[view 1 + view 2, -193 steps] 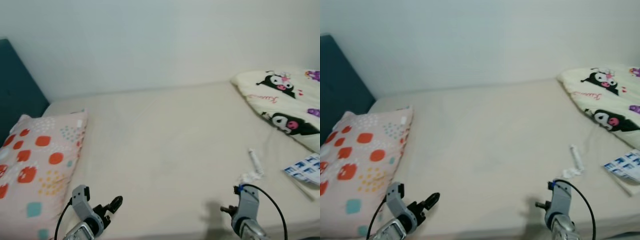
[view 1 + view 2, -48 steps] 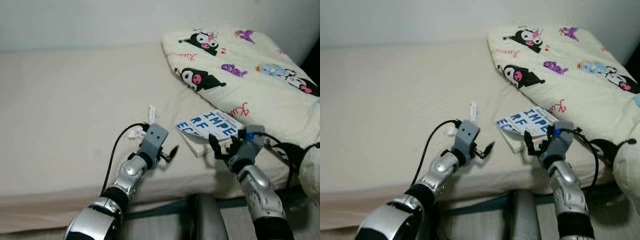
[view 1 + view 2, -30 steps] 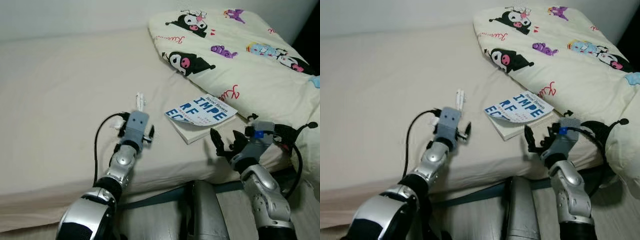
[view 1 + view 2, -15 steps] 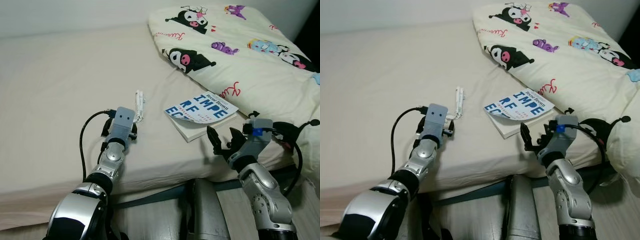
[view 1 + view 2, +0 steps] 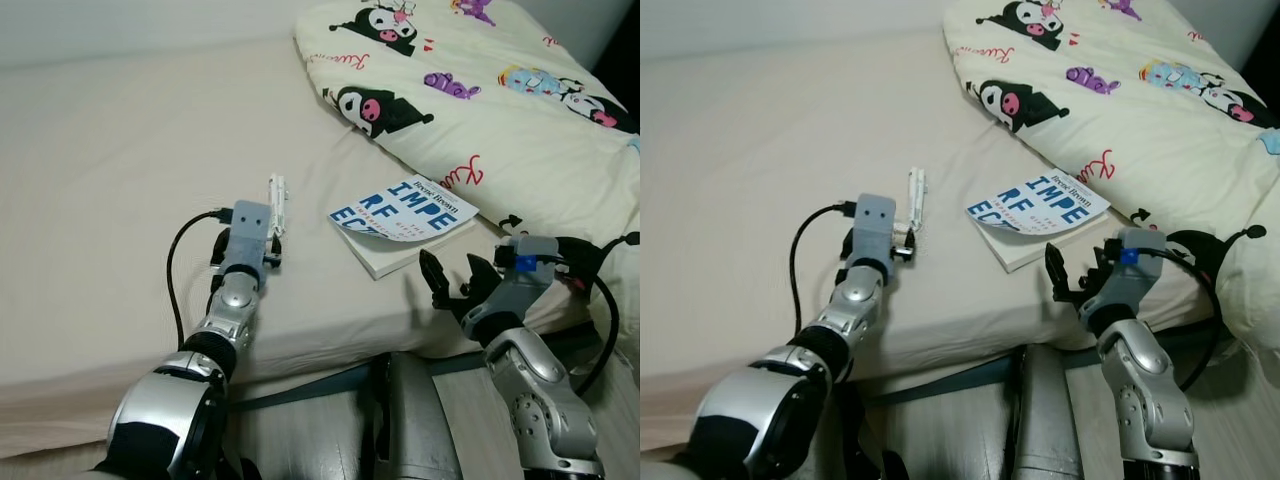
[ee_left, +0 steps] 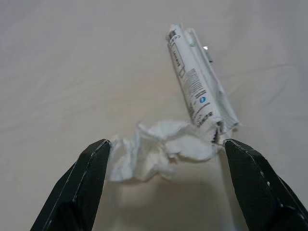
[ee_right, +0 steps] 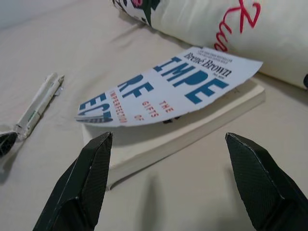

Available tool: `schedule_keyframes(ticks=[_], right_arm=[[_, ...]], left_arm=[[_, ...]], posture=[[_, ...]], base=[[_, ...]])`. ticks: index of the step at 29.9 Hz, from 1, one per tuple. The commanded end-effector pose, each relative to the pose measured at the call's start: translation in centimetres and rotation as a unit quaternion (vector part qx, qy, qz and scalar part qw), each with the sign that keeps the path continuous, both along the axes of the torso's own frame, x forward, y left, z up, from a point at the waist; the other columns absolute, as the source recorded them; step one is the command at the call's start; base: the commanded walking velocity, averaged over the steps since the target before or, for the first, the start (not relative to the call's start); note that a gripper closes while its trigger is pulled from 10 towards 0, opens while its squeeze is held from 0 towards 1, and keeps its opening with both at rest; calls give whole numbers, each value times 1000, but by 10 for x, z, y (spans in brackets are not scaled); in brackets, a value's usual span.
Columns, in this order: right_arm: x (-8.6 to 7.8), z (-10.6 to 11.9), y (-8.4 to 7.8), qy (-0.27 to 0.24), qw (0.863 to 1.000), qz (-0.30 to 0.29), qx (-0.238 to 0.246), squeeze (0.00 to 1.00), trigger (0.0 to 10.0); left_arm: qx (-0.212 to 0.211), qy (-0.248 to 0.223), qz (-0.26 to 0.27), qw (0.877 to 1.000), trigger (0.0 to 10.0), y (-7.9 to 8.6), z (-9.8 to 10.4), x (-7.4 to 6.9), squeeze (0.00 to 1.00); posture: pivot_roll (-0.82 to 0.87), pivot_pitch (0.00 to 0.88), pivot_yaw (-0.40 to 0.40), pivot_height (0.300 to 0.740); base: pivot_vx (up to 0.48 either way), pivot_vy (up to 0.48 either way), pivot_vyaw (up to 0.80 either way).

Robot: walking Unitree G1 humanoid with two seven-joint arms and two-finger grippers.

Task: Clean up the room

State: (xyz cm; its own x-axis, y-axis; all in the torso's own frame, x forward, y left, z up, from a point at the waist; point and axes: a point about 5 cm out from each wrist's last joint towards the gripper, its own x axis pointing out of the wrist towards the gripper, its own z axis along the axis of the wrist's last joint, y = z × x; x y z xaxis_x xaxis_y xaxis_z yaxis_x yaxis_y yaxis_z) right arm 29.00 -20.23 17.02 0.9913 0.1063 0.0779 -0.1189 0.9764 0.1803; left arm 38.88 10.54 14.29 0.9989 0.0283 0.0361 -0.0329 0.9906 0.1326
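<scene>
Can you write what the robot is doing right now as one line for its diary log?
left gripper: open, straddling crumpled tissue beside rolled wrapper on bed | right gripper: open, facing book

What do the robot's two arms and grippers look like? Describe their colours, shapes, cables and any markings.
Both arms are jointed silver metal with rounded segments. The left gripper sits under a grey box-shaped wrist block, with a black cable looping back along the forearm. The right gripper has two long black tapered fingers, a grey wrist block bearing a small blue mark, and a black cable looping beside it.
</scene>
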Motion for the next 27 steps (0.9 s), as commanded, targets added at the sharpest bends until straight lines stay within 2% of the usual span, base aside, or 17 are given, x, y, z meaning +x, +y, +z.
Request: schedule_keyframes(ticks=[1,2,3,10,20,24,26,27], right_arm=[[-4,-2,2,7,1000,1,10,0,10000],[-4,-1,2,7,1000,1,10,0,10000],[-4,0,1,6,1000,-1,11,0,10000],[-6,4,-3,4,1000,-8,12,0,10000],[-2,21,2,-18,1000,6,12,0,10000],[2,38,5,-46,998,14,27,0,10000],[5,49,5,-64,997,18,32,0,10000],[5,49,5,-64,997,18,32,0,10000]], left_arm=[[2,15,-5,1000,8235,-3,-6,-2,0],[4,16,-6,1000,8235,-3,-7,-2,0],[7,18,-7,1000,0,-3,-8,-2,0],[13,23,-8,1000,0,-1,-12,-4,0],[3,14,-12,1000,0,-1,-10,-4,0],[-50,-16,-16,999,0,1,2,-1,0],[-82,-41,-39,995,0,2,14,2,0],[-82,-41,-39,995,0,2,14,2,0]], posture=[[-241,332,74,496],[-241,332,74,496],[-244,333,74,496],[-243,333,72,496],[-246,317,68,496],[-231,309,63,496],[-203,302,59,496],[-203,302,59,496]], base=[[0,0,0],[0,0,0],[0,0,0],[0,0,0],[0,0,0],[0,0,0],[0,0,0],[0,0,0]])
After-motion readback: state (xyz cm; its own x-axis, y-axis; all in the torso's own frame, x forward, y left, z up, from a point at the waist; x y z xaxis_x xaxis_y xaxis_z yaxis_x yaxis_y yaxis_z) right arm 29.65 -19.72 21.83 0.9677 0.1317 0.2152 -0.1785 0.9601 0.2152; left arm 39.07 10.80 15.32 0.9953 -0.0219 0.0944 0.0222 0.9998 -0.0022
